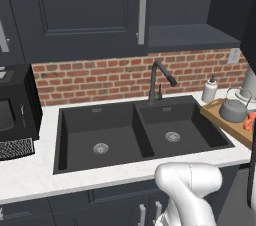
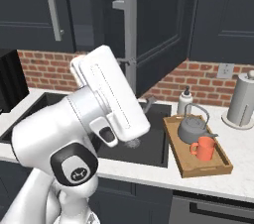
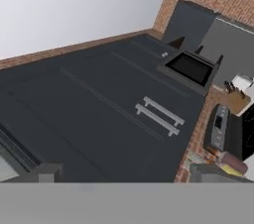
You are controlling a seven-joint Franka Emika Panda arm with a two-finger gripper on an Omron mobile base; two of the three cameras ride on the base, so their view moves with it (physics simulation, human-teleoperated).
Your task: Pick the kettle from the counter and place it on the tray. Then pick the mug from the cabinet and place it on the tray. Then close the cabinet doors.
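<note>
At the far left of the counter [image 1: 30, 175] stands a black microwave [image 1: 17, 105], hard against the brick backsplash [image 1: 95, 77]. Next along, the black double sink [image 1: 135, 130] is set into the middle of the counter, with a dark faucet [image 1: 159, 80] rising at its back edge between the two basins. Just beyond the sink's right back corner a small white soap bottle [image 2: 185, 100] stands against the bricks. The tray [image 2: 197, 167] lies on the counter just right of the sink's right edge, running from near the counter's front edge back toward the wall. On it the kettle [image 2: 194, 129] sits upright at the rear half, its wire handle arched over it, and the mug [image 2: 203, 148] stands upright just in front of the kettle, near the tray's front end; whether the two touch cannot be told. Toward the counter's right back corner stands a tall pale grey cylinder [image 2: 243, 100]. Above the counter, one of the cabinet doors [image 2: 154, 25] hangs swung out over the sink with its long silver bar handle [image 2: 130, 39] facing outward. In the hand view the gripper [image 3: 126, 176] has its finger tips spread wide apart with nothing between them, looking across dark panelled door fronts.
</note>
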